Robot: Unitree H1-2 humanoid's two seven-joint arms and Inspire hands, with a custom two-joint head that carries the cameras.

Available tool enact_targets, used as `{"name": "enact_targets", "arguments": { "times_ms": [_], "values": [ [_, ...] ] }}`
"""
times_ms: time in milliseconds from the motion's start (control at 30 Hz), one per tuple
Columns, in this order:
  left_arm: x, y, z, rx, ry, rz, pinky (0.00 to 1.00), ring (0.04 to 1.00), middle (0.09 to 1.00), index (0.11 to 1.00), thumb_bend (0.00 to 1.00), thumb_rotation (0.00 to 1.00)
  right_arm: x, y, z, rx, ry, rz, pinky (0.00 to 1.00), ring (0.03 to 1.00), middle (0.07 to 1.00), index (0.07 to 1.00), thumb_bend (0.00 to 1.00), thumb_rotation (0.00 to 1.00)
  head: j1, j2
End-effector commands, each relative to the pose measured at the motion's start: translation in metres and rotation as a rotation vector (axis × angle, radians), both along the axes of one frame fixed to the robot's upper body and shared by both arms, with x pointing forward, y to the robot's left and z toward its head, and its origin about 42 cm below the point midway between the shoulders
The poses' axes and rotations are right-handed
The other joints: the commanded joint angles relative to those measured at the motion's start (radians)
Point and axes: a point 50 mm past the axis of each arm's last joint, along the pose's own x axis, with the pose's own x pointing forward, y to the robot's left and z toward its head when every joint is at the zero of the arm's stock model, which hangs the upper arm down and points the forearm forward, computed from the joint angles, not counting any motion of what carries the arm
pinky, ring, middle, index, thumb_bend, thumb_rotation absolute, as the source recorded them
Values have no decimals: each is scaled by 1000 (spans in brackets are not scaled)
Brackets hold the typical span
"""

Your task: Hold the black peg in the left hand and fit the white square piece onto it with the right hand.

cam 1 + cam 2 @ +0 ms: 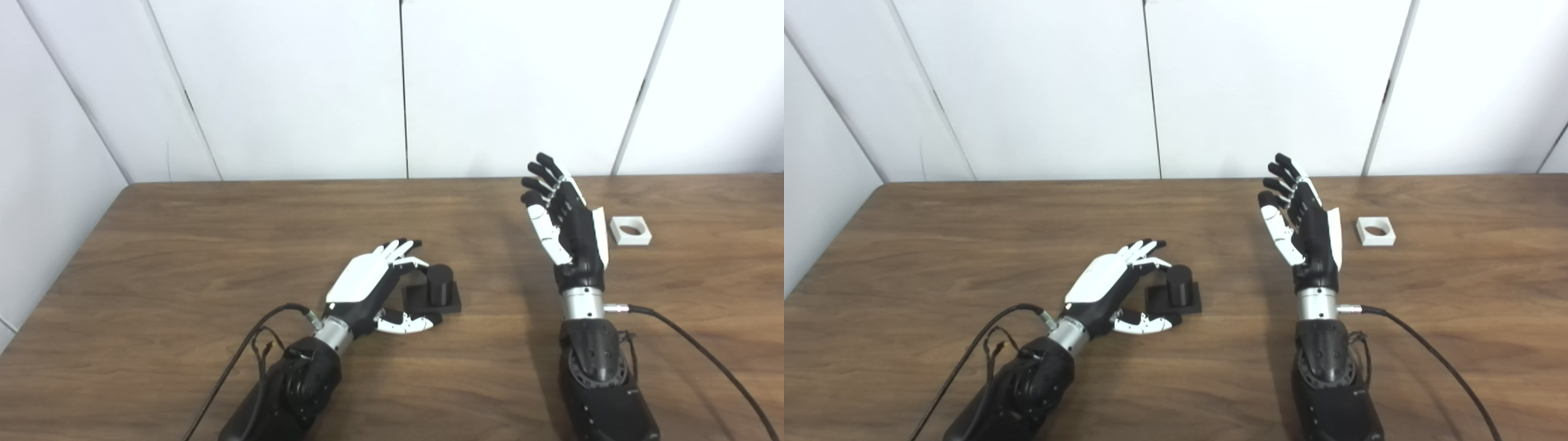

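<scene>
- Risk, left side: the left hand [373, 288] cups the black peg [438, 283] without a visible firm hold; if the fingers close off-centre, the peg with its square black base [453, 302] is likely to slide along the wooden table [184, 245] or tip rather than seat in the palm.
- Risk, right side: the white square piece [631, 230] lies flat and low, so fingers closing from above could skid it away, or grip it with the round hole covered or tilted and block the fit.
- Risk, mating: peg and piece lie well apart; any tilt of the peg in the grasp would probably jam the hole against the peg's top edge.
- Left hand: fingers partly curled, fingertips [401, 247] above and just beside the peg, thumb extended along the near edge of the base. Actual contact cannot be told; nothing is lifted.
- Right hand [566, 223]: raised above the table, fingers spread and extended upward, holding nothing, touching nothing.
- Location of parts: the peg stands upright on its base near the table's centre, inside the curve of the left hand; the white piece rests just beyond and to the right of the right hand, apart from it.
</scene>
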Motion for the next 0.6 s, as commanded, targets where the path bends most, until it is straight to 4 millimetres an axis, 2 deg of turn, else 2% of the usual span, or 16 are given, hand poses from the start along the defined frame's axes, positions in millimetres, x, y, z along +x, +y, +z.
{"name": "enact_targets", "arguments": {
  "times_ms": [0, 233, 300, 333, 367, 433, 567],
  "values": [
    [11, 2, 9, 36, -31, 5, 1000, 1000, 975, 706, 830, 331, -15, -4, -24, 2, 48, -13, 690, 772, 826, 849, 513, 646, 0, 1],
    [11, 4, 6, 21, -34, 22, 1000, 1000, 960, 583, 810, 256, -16, -5, -24, 10, 52, -14, 694, 776, 825, 844, 536, 645, -2, 5],
    [11, 3, 5, 18, -36, 24, 1000, 1000, 959, 571, 803, 247, -16, -5, -25, 14, 53, -16, 694, 777, 825, 844, 540, 649, -2, 5],
    [11, 3, 5, 16, -38, 24, 1000, 1000, 955, 524, 635, 150, -16, -5, -25, 17, 53, -17, 690, 774, 823, 842, 546, 641, -3, 6],
    [11, 3, 5, 14, -39, 24, 1000, 1000, 954, 508, 579, 117, -16, -6, -25, 18, 53, -19, 688, 773, 823, 841, 548, 637, -3, 6],
    [11, 3, 4, 7, -38, 25, 1000, 1000, 951, 496, 534, 91, -16, -7, -24, 15, 51, -19, 689, 775, 823, 843, 543, 640, -3, 6],
    [11, 3, 4, 0, -38, 27, 1000, 1000, 948, 490, 519, 82, -16, -9, -22, 16, 45, -17, 684, 783, 829, 850, 522, 624, -5, 7]
  ]
}}
